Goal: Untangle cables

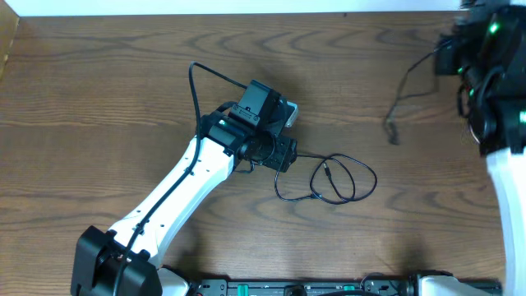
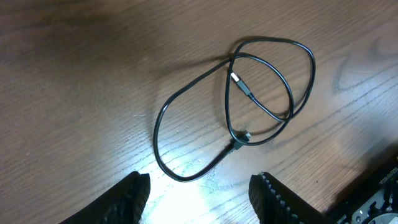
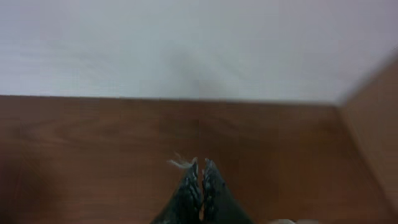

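Looking down through the left wrist camera, I see the left gripper (image 2: 200, 194) hovering over the wooden table (image 1: 99, 82) with its two dark fingers (image 2: 132, 191) spread apart and nothing between them. The black cable (image 2: 239, 137) lies flat on the wood just ahead of those fingers, in a few loose overlapping loops, with one small plug end resting inside the far loop. From overhead it sits near the middle of the table, just to the right of the left arm's wrist. The right gripper (image 3: 200, 167) is up at the far right corner, its fingers pressed together, a pale strand showing at the tips. The dark cord (image 1: 401, 94) hangs down from there in the air and ends in a small plug, well apart from the black cable. It looks pinched in that hand.
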Tool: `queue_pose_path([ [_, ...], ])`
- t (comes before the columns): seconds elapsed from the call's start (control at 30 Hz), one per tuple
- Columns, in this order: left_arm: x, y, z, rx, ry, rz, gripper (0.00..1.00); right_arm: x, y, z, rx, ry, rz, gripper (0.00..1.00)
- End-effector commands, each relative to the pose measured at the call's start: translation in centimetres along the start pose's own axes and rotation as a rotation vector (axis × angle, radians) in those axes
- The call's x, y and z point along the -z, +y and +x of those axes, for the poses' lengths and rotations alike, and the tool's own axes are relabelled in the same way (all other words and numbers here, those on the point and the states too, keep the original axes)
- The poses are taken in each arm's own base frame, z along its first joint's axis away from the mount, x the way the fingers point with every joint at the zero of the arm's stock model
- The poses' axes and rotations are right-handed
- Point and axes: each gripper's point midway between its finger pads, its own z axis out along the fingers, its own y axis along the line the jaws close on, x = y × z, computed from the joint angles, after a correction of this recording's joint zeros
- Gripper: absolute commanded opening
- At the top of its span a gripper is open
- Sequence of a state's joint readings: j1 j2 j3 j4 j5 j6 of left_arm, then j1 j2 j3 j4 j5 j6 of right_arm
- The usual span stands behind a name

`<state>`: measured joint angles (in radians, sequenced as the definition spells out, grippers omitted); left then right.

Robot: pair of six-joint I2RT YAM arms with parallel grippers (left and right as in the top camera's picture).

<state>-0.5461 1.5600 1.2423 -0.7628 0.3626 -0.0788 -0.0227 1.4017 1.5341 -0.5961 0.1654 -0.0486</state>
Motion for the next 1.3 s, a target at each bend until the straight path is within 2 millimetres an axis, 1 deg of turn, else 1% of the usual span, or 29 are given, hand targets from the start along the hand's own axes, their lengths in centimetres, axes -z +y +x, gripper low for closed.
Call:
queue_pose_path([
  [0.0, 0.3, -0.3, -0.4, 0.008, -0.002, 0.011, 0.57, -0.5, -6.0, 0.2, -0.059, 0.001, 0.17, 0.01],
  [0.03, 0.3, -0.3, -0.3, 0.009, 0.002, 0.011, 0.56, -0.5, -7.9, 0.1, -0.113, -0.012, 0.209, 0.01],
  [0.13, 0.3, -0.3, -0.2, 0.01, 0.005, 0.01, 0.56, 0.1, -12.7, 0.1, -0.231, -0.048, 0.311, 0.01],
  [0.2, 0.3, -0.3, -0.2, 0.01, 0.005, 0.011, 0.56, 0.5, -16.1, 0.8, -0.3, -0.049, 0.382, 0.01],
  [0.3, 0.3, -0.3, -0.2, 0.01, 0.006, 0.011, 0.57, 0.8, -19.5, 2.3, -0.339, -0.023, 0.454, 0.01],
  [0.37, 0.3, -0.3, -0.2, 0.01, 0.006, 0.011, 0.56, 0.7, -21.3, 3.6, -0.362, 0.006, 0.492, 0.01],
  [0.4, 0.3, -0.3, -0.2, 0.011, 0.006, 0.011, 0.56, 0.6, -22.0, 4.3, -0.389, 0.02, 0.508, 0.06],
  [0.43, 0.3, -0.3, -0.2, 0.01, 0.006, 0.011, 0.56, 0.5, -22.7, 5.1, -0.439, 0.033, 0.526, 0.19],
  [0.5, 0.3, -0.3, -0.1, 0.011, 0.008, 0.01, 0.56, 0.1, -23.2, 6.4, -0.515, 0.059, 0.516, 0.5],
  [0.53, 0.3, -0.3, -0.1, 0.011, 0.01, 0.01, 0.56, -0.4, -22.9, 6.8, -0.541, 0.07, 0.483, 0.62],
  [0.57, 0.3, -0.3, 0.0, 0.012, 0.013, 0.009, 0.56, -1.0, -22.4, 7.1, -0.556, 0.081, 0.433, 0.68],
  [0.63, 0.3, 0.1, 0.2, 0.015, 0.018, -0.011, 0.56, -2.3, -20.4, 7.3, -0.572, 0.106, 0.3, 0.69],
  [0.67, 0.3, 0.5, 0.2, 0.016, 0.02, -0.035, 0.56, -2.8, -19.4, 7.6, -0.578, 0.124, 0.241, 0.68],
  [0.77, 0.5, 1.9, 0.4, 0.03, 0.023, -0.116, 0.57, -3.7, -16.6, 8.4, -0.597, 0.183, 0.107, 0.68],
  [0.87, 0.7, 3.2, 0.4, 0.09, 0.017, -0.166, 0.56, -4.2, -15.2, 9.7, -0.585, 0.25, 0.086, 0.7],
  [0.9, 0.8, 3.4, 0.5, 0.1, 0.018, -0.167, 0.56, -4.4, -15.0, 10.0, -0.574, 0.265, 0.089, 0.7],
  [0.93, 0.9, 3.7, 0.5, 0.112, 0.02, -0.171, 0.57, -4.5, -15.1, 10.5, -0.563, 0.285, 0.115, 0.69],
  [0.97, 0.9, 3.9, 0.6, 0.122, 0.024, -0.174, 0.56, -4.4, -15.6, 11.1, -0.555, 0.302, 0.163, 0.67],
  [1.03, 1.1, 4.3, 1.0, 0.137, 0.036, -0.181, 0.56, -4.3, -17.1, 12.1, -0.551, 0.327, 0.269, 0.65],
  [1.13, 1.2, 4.6, 1.4, 0.148, 0.052, -0.186, 0.57, -3.8, -19.5, 13.7, -0.589, 0.354, 0.418, 0.65],
  [1.27, 1.2, 4.6, 1.4, 0.148, 0.055, -0.186, 0.56, -3.4, -21.4, 15.8, -0.643, 0.401, 0.492, 0.64],
])
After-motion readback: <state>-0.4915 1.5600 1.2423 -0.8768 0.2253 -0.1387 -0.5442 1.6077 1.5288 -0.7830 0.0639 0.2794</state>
